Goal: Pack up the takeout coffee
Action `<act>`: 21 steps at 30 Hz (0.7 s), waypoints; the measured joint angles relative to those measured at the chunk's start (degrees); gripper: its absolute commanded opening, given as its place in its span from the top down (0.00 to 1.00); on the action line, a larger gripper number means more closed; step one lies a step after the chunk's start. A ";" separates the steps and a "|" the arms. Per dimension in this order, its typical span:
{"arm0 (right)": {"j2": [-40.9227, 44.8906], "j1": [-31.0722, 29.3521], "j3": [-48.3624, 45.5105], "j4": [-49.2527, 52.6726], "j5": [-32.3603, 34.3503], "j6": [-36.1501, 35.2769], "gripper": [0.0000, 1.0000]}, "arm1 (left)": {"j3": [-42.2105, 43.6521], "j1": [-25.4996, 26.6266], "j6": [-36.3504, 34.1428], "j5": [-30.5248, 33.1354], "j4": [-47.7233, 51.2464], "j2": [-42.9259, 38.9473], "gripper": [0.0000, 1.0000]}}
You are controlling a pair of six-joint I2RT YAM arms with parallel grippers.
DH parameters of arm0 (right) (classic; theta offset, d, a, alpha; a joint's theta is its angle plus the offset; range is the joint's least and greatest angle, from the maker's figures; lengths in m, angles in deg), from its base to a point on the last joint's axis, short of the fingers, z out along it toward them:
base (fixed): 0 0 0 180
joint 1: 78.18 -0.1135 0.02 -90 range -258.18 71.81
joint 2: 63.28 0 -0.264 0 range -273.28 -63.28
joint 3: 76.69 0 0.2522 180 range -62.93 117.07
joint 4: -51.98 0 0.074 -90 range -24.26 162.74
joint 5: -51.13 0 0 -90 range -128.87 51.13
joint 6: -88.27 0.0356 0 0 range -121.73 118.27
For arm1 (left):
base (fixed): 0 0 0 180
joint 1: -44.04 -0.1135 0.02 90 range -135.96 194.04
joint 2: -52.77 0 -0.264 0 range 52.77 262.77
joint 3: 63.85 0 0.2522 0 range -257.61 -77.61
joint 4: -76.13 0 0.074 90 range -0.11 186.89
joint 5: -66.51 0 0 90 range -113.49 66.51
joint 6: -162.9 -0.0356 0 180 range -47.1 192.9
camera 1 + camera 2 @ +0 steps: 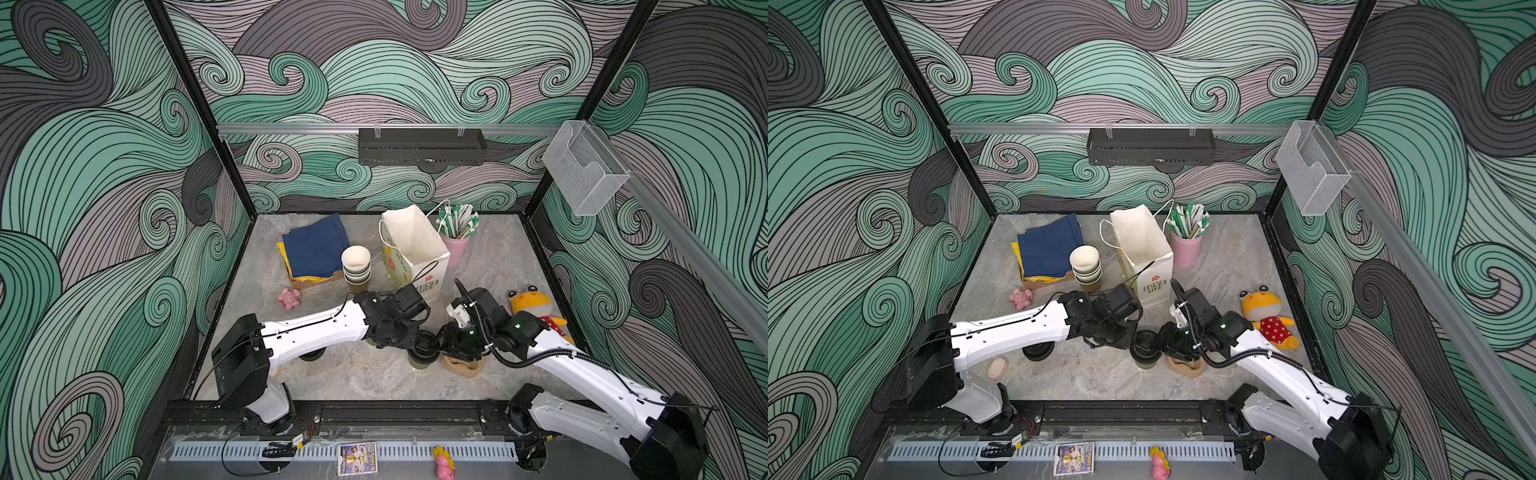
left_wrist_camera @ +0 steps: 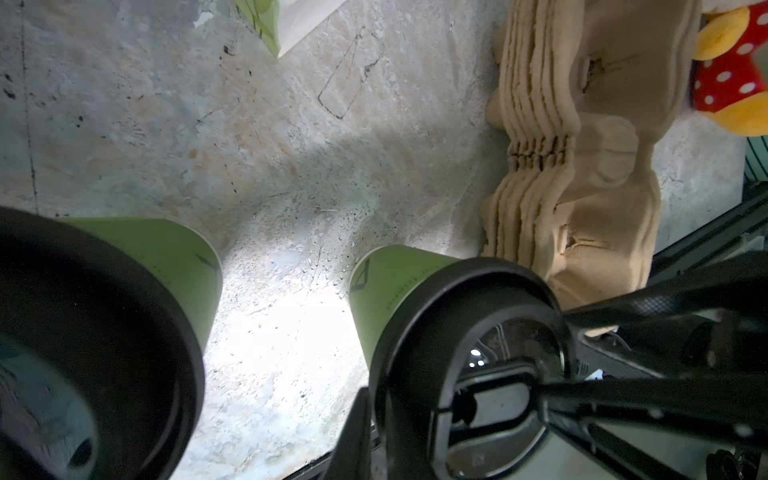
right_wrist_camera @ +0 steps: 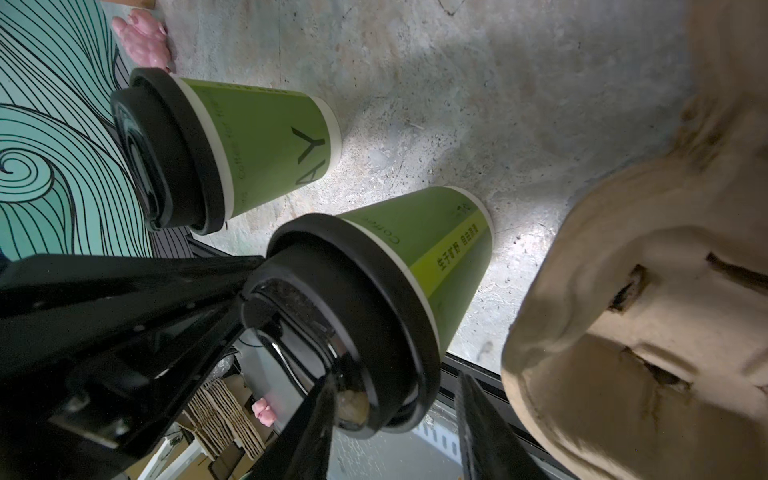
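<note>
left gripper [image 3: 249, 285] pinches cup lid [image 3: 374, 299]

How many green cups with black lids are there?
2. One lidded green cup stands beside the brown pulp carriers; another lidded cup sits partly hidden under the white left arm.

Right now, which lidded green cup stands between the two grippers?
The centre cup, beside the brown carrier stack; the other lidded cup stands under the left arm.

A lidded cup [image 1: 422, 354] is seen in front of the bag [image 1: 415, 253], flanked by the left gripper [image 1: 414, 338] and right gripper [image 1: 439, 338]; a carrier [image 1: 462, 367] is set slightly further from the bag.
</note>
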 measured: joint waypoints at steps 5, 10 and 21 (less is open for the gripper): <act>-0.02 0.00 -0.35 -1.05 -0.66 0.46 0.59 | 0.33 0.00 -0.55 -0.46 -0.11 0.00 0.90; -0.07 0.00 -0.81 -1.70 -0.94 1.09 0.62 | 0.50 -0.02 -0.90 -0.48 0.00 0.00 0.93; 0.61 0.00 -2.14 -3.08 -1.57 1.31 0.60 | 0.74 -0.11 -2.01 -0.55 -0.13 0.07 0.94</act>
